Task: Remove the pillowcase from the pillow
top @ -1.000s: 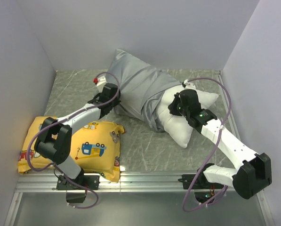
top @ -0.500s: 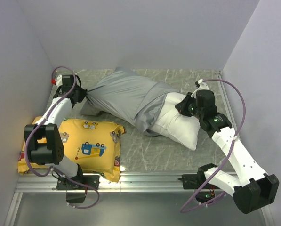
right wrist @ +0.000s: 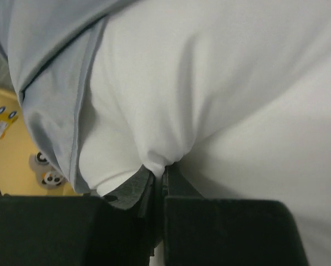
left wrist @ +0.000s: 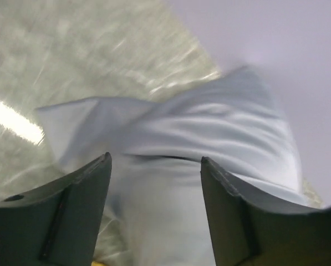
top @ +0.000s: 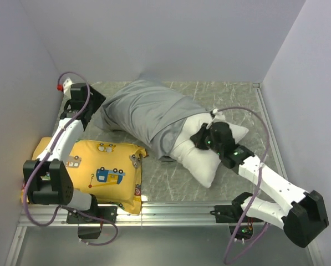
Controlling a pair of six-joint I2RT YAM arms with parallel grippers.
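Pillowcase, grey and wrinkled, lies across the back of the tabletop and covers the left part of the pillow. The pillow's white right end sticks out of the open edge toward the near right.

The left hand is at the pillowcase's far-left corner. In the left wrist view its fingers stand wide apart and grip nothing, and grey fabric shows in the gap beyond them.

The right hand sits on the bare pillow just beside the pillowcase's edge. In the right wrist view its fingers are pressed together on a small pinch of the white pillow, with the grey hem to the left.

A yellow cushion lies at the near left of the tabletop, near the pillowcase, with the left arm passing over it.
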